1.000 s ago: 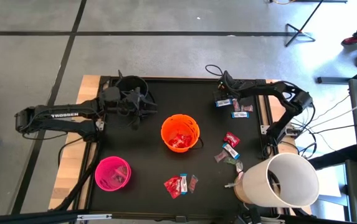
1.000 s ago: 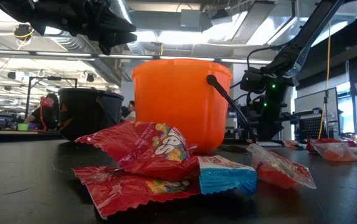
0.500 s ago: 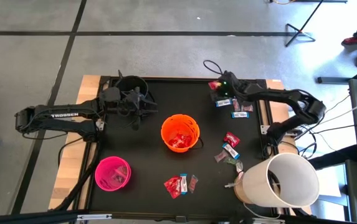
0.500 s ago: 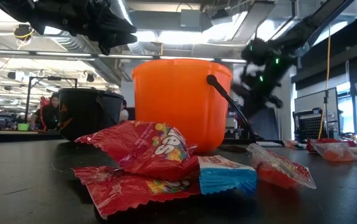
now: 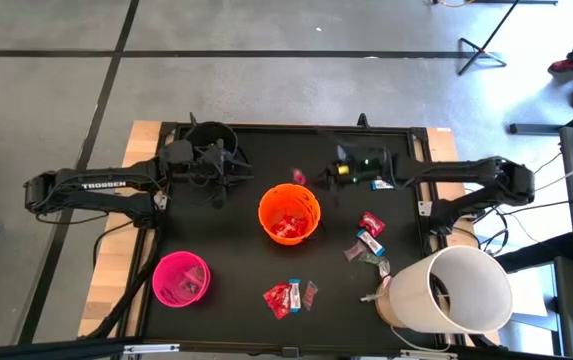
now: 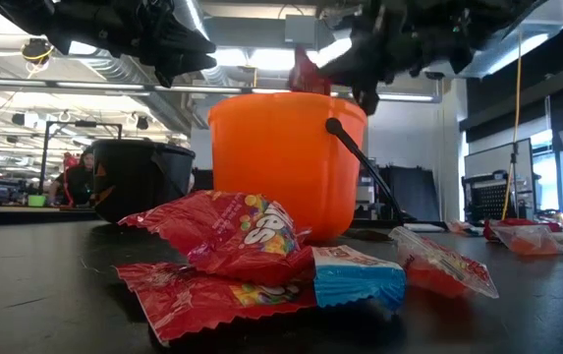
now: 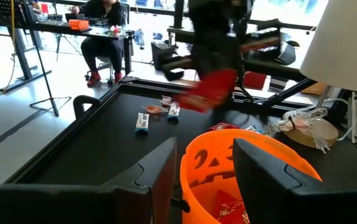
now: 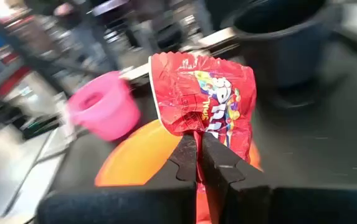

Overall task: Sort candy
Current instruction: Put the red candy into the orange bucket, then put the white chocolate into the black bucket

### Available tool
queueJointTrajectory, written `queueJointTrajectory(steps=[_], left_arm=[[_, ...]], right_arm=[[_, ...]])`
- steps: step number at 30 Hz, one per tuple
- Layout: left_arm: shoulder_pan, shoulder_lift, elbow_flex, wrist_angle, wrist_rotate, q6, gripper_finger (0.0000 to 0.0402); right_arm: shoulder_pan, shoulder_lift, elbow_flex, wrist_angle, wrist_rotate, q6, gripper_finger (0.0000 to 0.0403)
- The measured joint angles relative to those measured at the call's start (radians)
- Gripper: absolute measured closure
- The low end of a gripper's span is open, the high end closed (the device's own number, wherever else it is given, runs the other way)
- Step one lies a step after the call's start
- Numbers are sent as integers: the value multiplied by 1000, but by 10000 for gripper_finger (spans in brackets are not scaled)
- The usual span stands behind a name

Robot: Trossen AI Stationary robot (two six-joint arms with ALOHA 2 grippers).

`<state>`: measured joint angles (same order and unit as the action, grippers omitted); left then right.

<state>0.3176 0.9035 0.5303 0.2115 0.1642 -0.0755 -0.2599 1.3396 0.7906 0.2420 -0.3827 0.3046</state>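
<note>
My right gripper (image 5: 311,176) is shut on a red candy packet (image 5: 299,177) and hovers just beyond the far rim of the orange bucket (image 5: 266,203), above rim height in the low view (image 6: 306,72). More red packets lie inside that bucket. My left gripper (image 5: 222,188) is open and holds nothing, raised between the black bucket (image 5: 211,134) and the orange one; its fingers frame the orange bucket (image 7: 253,155). Loose candy lies flat on the mat: red and blue pieces (image 5: 369,238) to the right, blue bars (image 5: 381,183) at the far right, red packets (image 5: 288,297) near the front. My right gripper pinches the red packet between its two fingers at one end (image 8: 198,127). The fingers (image 8: 218,163) reach roughly level from the table's right. The packet is lifted clear of the table, and most of it sticks out past the fingertips, crumpled.
A pink bucket (image 5: 180,278) with candy stands near the left front. A large white cylinder (image 5: 456,290) stands at the right front corner. Free mat lies between the black, pink and orange buckets. People sit in the room beyond the table.
My right gripper has swung from the far right candy pile toward the table's left and near side, up to the orange bucket, carrying the red packet lifted clear. The motion is fast and blurred. My left arm has kept still.
</note>
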Motion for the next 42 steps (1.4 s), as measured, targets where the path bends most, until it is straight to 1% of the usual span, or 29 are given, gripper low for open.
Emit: queueJointTrajectory(steps=[5, 10, 19, 23, 28, 30, 33, 35, 38, 40, 42], left_arm=[[0, 0, 0, 0, 0, 0, 253], [0, 0, 0, 5, 0, -2, 253], [-5, 0, 0, 6, 1, -32, 253], [-18, 0, 0, 6, 2, -37, 253], [-20, 0, 0, 6, 0, -26, 253], [-20, 0, 0, 6, -14, -24, 253], [-20, 0, 0, 6, -25, -23, 253], [-20, 0, 0, 6, -25, -20, 253], [-20, 0, 0, 6, -25, -19, 253], [-20, 0, 0, 7, -25, -17, 253], [-20, 0, 0, 7, -26, -6, 253]], right_arm=[[99, 0, 0, -7, 1, -6, 377], [164, 2, 0, -15, 58, -84, 344], [167, 0, 0, -29, 197, -118, 239], [152, -52, 1, -136, 325, -144, 212], [111, -143, 2, -336, 561, -113, 212], [89, -173, 2, -428, 623, -98, 216], [46, -182, 2, -578, 696, -42, 220], [5, -173, 2, -684, 732, 16, 220], [-59, -143, -8, -792, 741, 87, 219], [-94, -124, -33, -794, 739, 104, 219], [-132, -102, -59, -753, 733, 103, 219]])
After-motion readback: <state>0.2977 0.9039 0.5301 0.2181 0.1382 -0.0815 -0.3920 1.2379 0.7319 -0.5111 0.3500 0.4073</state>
